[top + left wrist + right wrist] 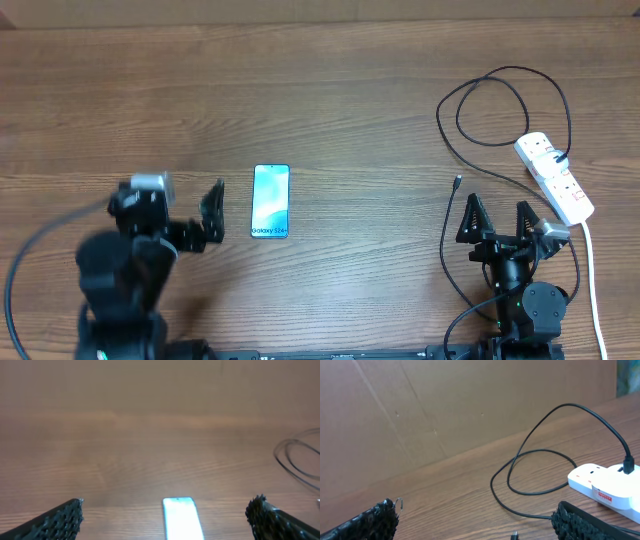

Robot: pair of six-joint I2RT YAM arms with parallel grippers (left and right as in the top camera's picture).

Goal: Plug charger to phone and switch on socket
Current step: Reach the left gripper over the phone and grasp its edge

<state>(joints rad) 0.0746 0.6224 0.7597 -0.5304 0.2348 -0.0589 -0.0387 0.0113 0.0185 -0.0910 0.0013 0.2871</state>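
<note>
Finding the left gripper (213, 212) spread wide, gripping nothing, touching nothing, just left of the phone (270, 201). Seeing that phone flat on the table (350, 100), screen up, framed between the two fingers in the left wrist view. Finding the right gripper (498, 205) equally wide and empty, with the loose tip of the charger (568, 405) just beside its left finger, untouched. Tracing the charger in loops to the socket (555, 178) at the far right, plugged in there
</note>
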